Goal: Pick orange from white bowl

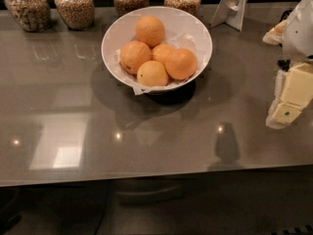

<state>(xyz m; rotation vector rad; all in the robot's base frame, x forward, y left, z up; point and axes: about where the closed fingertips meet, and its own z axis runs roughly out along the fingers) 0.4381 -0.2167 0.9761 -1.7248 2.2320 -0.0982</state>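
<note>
The white bowl [117, 35], lined with crinkled white paper, stands at the back middle of the grey counter and holds five oranges. The orange [181, 63], wide, slightly oval and deep reddish-orange, lies at the bowl's right front. A paler yellow-orange one [152, 74] lies to its left, and a small one [160, 52] is half hidden behind it. Two more oranges lie at the bowl's left [135, 56] and back [150, 31]. My gripper [284, 112], with cream-coloured pads, hangs over the counter at the right edge of the view. It is well to the right of the bowl and holds nothing.
Several glass jars of grain [75, 6] line the counter's back edge behind the bowl. A white stand [234, 6] is at the back right. The counter's front edge [146, 177] runs across the lower part of the view.
</note>
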